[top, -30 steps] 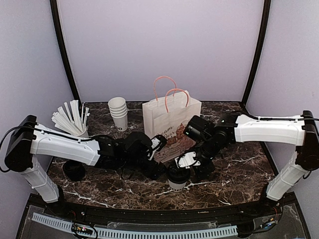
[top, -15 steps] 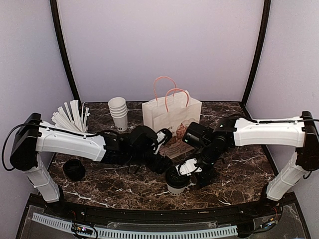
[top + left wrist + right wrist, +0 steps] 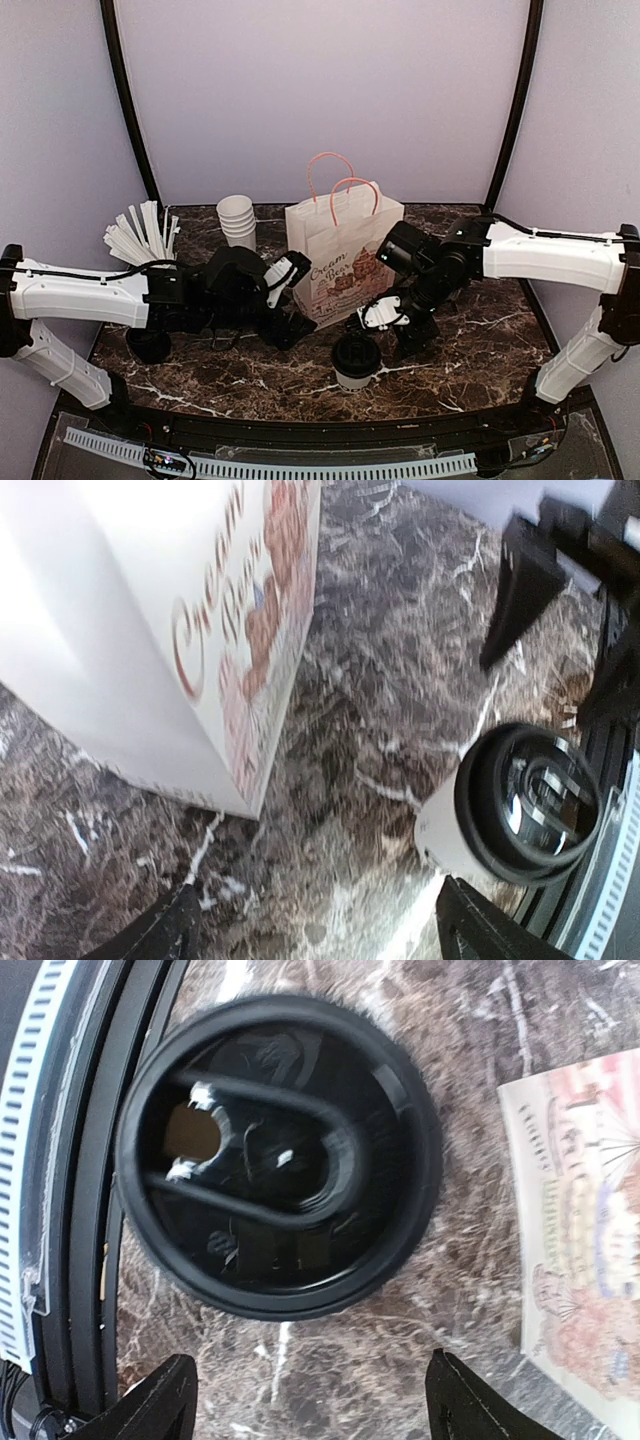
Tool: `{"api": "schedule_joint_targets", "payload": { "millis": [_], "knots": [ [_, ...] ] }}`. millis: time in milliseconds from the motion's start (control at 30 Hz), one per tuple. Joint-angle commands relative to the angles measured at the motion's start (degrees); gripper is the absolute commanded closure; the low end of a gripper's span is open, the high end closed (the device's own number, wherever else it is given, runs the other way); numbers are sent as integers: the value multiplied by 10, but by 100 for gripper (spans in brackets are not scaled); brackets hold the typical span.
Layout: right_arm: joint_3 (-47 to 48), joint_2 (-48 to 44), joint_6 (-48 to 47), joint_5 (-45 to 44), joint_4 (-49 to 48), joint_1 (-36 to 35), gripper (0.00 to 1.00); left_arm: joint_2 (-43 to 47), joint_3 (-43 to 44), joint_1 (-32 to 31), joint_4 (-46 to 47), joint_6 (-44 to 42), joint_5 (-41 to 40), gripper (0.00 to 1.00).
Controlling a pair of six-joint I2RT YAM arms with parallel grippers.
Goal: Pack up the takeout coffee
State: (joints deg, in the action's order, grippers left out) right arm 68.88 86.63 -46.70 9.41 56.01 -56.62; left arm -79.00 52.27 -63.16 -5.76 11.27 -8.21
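Observation:
The takeout coffee (image 3: pixel 356 362), a small white cup with a round black lid, stands upright near the table's front edge, in front of the white paper bag (image 3: pixel 340 250). My right gripper (image 3: pixel 393 334) hovers just right of it, open and empty. The right wrist view looks down on the black lid (image 3: pixel 280 1155), with the open gripper (image 3: pixel 310 1405) apart from it. My left gripper (image 3: pixel 290 328) is open and empty, left of the cup. In the left wrist view the cup (image 3: pixel 520 805) is at the right and the gripper (image 3: pixel 320 935) is over bare table.
The bag with pink handles stands upright mid-table; its printed face shows in the left wrist view (image 3: pixel 150 630) and the right wrist view (image 3: pixel 580 1220). A stack of white cups (image 3: pixel 237 225) and a cup of wrapped straws (image 3: pixel 145 240) stand back left. A black lid (image 3: pixel 148 343) lies front left.
My left gripper has pulled back to the left, away from the cup. My right gripper has barely moved. The cup stays put.

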Motion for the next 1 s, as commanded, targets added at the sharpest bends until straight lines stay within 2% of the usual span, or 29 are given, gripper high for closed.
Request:
{"api": "schedule_joint_targets", "payload": {
  "millis": [0, 200, 433, 633, 967],
  "knots": [
    [29, 21, -8, 17, -18, 4, 20, 21, -45, 3, -41, 9, 36, 15],
    [38, 48, -12, 19, -25, 5, 20, 42, -86, -6, -6, 2, 102, 15],
    [43, 59, -16, 18, -34, 6, 19, 8, -89, -37, 34, -30, 162, 15],
    [38, 70, -14, 27, -40, 3, 19, -11, -93, -39, 86, -40, 161, 14],
    [10, 49, -5, 31, -32, -4, 19, -74, -57, -28, 119, -40, 153, 13]
  ]
}}
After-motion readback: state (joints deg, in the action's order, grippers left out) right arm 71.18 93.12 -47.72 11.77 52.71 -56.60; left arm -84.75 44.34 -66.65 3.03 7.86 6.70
